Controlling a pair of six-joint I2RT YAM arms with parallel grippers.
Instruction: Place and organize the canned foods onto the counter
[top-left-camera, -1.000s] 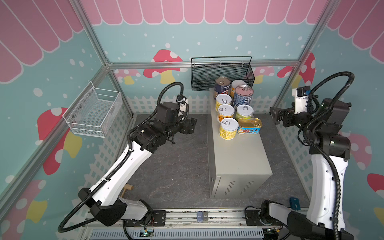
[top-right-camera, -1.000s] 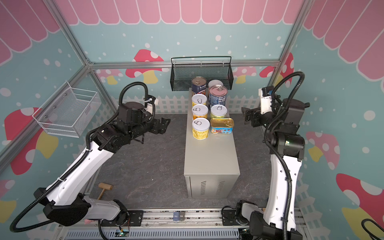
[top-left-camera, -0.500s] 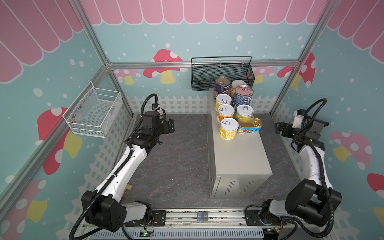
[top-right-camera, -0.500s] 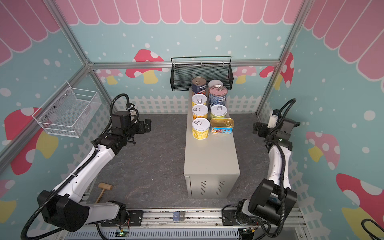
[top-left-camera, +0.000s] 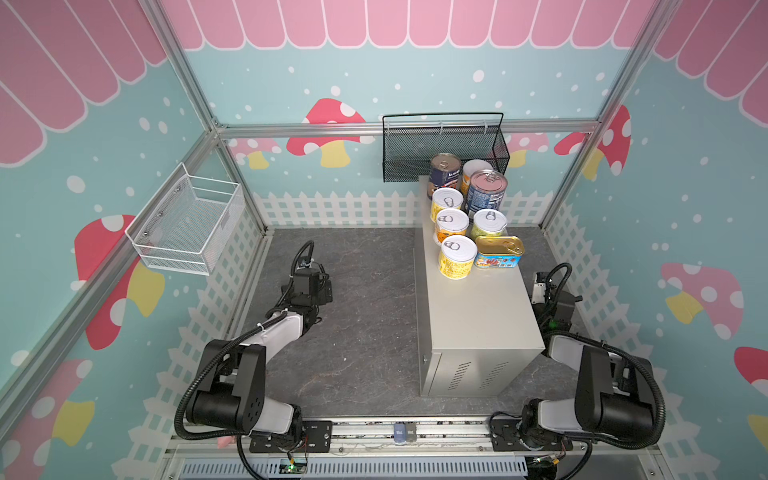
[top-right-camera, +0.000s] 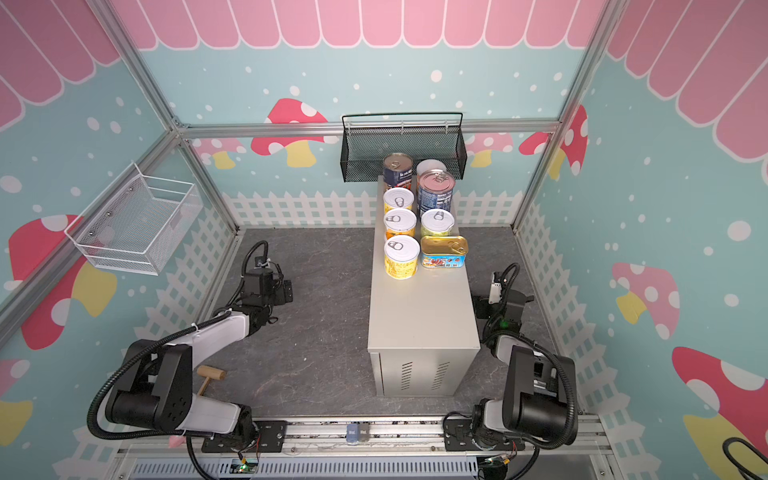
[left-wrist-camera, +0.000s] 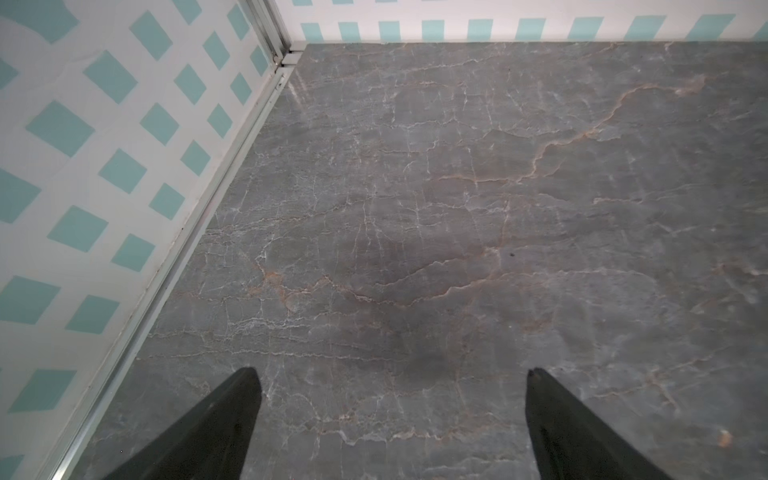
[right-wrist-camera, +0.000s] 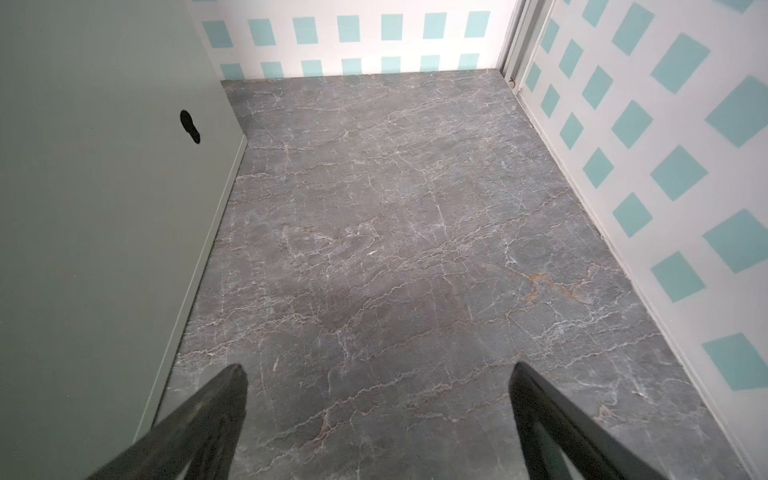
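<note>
All eight canned foods (top-left-camera: 451, 224) stand on the counter (top-left-camera: 478, 316), packed in two rows at its far end. The two tall dark-blue cans (top-left-camera: 486, 191) sit toward the far edge, the yellow-labelled cans (top-left-camera: 457, 255) run forward from them, and the flat gold tin (top-left-camera: 498, 251) closes the row along the right edge. The near half of the top is bare. Placement therefore looks finished, and the step in hand appears to be parking the arms. The left gripper (left-wrist-camera: 392, 372) hangs low over the grey floor near its left edge, jaws spread wide with nothing between them. The right gripper (right-wrist-camera: 377, 365) is equally spread and empty, low over the floor strip just beside the counter's right side wall. To do this step well, both arms should settle slowly and stay below the counter top. The right one needs most care: any sideways drift would knock the cabinet wall, and a jolt could rock the tall cans or nudge the gold tin off the right edge. The left arm should fold without sweeping the wooden mallet (top-right-camera: 210, 376) lying on the floor near its base. Neither claw needs closing, and the rows look tidy enough to leave alone.
</note>
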